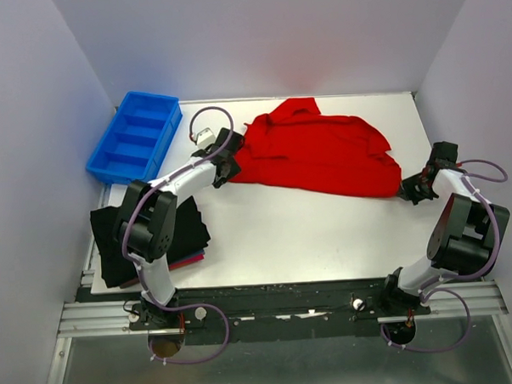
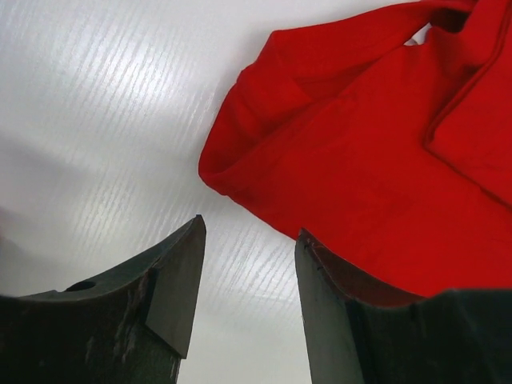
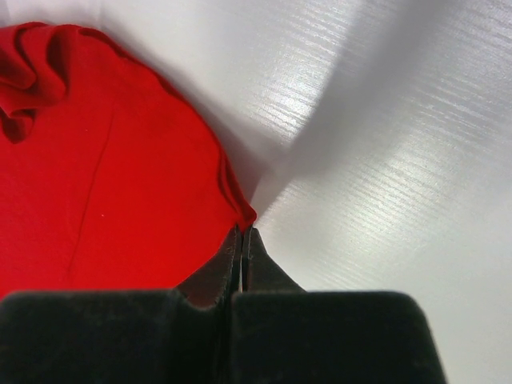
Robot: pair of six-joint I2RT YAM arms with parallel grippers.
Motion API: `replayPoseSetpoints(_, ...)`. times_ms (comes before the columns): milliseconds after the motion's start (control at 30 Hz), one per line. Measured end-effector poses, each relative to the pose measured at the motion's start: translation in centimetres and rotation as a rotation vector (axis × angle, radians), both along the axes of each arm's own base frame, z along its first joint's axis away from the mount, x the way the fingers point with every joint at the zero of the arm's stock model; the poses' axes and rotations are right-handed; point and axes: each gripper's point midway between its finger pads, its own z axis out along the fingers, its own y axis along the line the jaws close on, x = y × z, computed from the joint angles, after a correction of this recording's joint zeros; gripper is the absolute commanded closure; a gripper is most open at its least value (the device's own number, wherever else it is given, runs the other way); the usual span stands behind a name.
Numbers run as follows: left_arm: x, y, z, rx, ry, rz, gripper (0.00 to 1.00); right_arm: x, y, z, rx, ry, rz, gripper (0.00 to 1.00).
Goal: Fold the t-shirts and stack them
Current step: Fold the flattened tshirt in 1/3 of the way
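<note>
1 red t-shirt (image 1: 322, 155) (soft, crumpled) lies on ribbed table (image 1: 283, 233).

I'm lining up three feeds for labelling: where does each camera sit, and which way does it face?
Top external: fixed above and behind the arm bases, looking down on the table, red t-shirt, blue bin and folded shirts; both arms show.
Left wrist: on the left arm, looking down past the open left gripper at the shirt's edge; two fingers show.
Right wrist: on the right arm, looking down at the right gripper shut on the shirt's corner; closed fingers show.
Shared: all see the red t-shirt and table.
</note>
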Motion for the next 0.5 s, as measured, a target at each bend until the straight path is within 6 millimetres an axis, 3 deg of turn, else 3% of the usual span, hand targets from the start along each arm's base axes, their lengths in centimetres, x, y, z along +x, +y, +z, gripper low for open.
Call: replayPoseSetpoints(500, 1.8, -0.2, -3.8, 0.025, 0.061, 0.093, 0.46, 0.1, 0.2, 0.0, 0.011, -0.005, 0.01, 0.99)
